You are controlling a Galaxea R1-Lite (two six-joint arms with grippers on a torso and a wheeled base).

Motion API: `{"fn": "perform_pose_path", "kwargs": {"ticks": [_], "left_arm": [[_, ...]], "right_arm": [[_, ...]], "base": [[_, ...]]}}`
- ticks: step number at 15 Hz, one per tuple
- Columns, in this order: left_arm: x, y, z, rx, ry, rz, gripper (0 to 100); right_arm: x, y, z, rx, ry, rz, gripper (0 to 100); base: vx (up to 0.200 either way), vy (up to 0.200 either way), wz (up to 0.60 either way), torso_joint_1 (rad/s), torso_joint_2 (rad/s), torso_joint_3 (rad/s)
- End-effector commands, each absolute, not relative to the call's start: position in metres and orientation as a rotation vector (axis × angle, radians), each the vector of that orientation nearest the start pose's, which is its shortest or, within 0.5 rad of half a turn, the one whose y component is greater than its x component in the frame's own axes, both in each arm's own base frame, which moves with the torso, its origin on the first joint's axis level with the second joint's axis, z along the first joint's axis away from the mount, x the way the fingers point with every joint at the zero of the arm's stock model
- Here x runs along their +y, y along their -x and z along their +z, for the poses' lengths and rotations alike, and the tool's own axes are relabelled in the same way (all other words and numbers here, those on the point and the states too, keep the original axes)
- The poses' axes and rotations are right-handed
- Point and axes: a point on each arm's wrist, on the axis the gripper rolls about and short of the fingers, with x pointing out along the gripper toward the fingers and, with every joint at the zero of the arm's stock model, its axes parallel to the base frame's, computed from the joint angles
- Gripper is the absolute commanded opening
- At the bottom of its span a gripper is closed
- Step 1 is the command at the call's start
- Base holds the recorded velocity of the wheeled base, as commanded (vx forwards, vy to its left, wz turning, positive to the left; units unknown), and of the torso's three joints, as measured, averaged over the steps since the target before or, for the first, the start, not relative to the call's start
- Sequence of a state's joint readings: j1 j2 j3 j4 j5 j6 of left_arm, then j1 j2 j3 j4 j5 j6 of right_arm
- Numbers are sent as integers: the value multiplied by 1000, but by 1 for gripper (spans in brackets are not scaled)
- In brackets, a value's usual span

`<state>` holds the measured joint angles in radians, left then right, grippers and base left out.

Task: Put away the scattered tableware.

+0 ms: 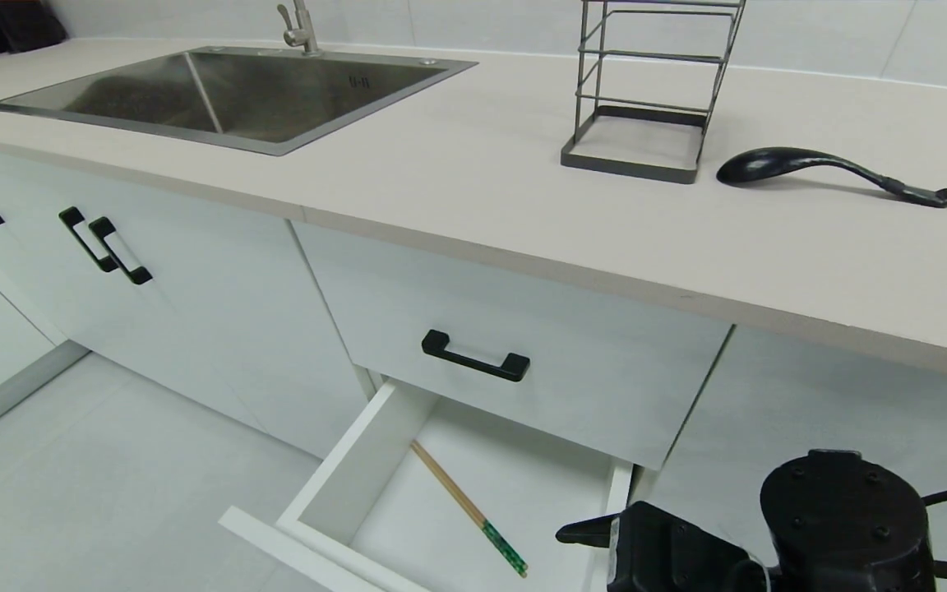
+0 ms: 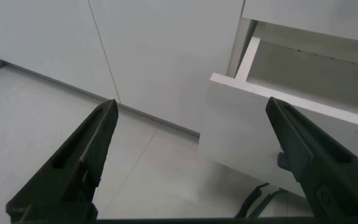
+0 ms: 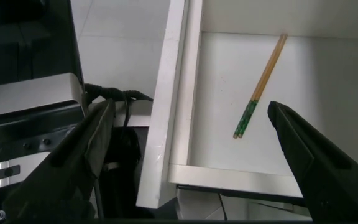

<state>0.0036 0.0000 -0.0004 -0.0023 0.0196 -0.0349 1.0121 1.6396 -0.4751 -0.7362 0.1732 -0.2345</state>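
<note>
A wire rack (image 1: 630,167) is seen on the bench (image 1: 473,189), with a black spoon (image 1: 769,163) laid just beside it, away from the front edge. Chopsticks (image 1: 468,507) are found in the open drawer (image 1: 342,473) below. Both the left claw (image 2: 191,102) and right claw (image 3: 190,104) are held wide apart, empty.

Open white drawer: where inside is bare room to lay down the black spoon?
Widest bare floor: between the wooden green-tipped chopsticks and the right wall of the white drawer. A narrower strip borders its left wall. Nowhere crowded.
</note>
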Motion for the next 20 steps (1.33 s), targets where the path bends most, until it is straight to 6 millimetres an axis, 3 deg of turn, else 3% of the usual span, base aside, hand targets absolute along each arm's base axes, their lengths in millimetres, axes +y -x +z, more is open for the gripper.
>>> {"fn": "perform_pose_path", "kwargs": {"ticks": [1,11,14,19,20], "left_arm": [[0,23,76,-4,35,24,100],[0,23,76,-4,35,24,100],[0,23,76,-4,35,24,100],[0,23,76,-4,35,24,100],[0,23,76,-4,35,24,100]], "right_arm": [[216,-130,126,278,390,1217,100],[220,-126,129,262,388,1236,100],[227,-130,136,234,377,1239,100],[237,-140,147,239,374,1225,100],[240,-153,155,246,369,1193,100]], "base": [[0,0,0,246,-22,-110],[0,0,0,222,-491,-199],[0,0,0,118,-482,-224],[0,0,0,367,-494,-237],[0,0,0,281,-515,-232]]}}
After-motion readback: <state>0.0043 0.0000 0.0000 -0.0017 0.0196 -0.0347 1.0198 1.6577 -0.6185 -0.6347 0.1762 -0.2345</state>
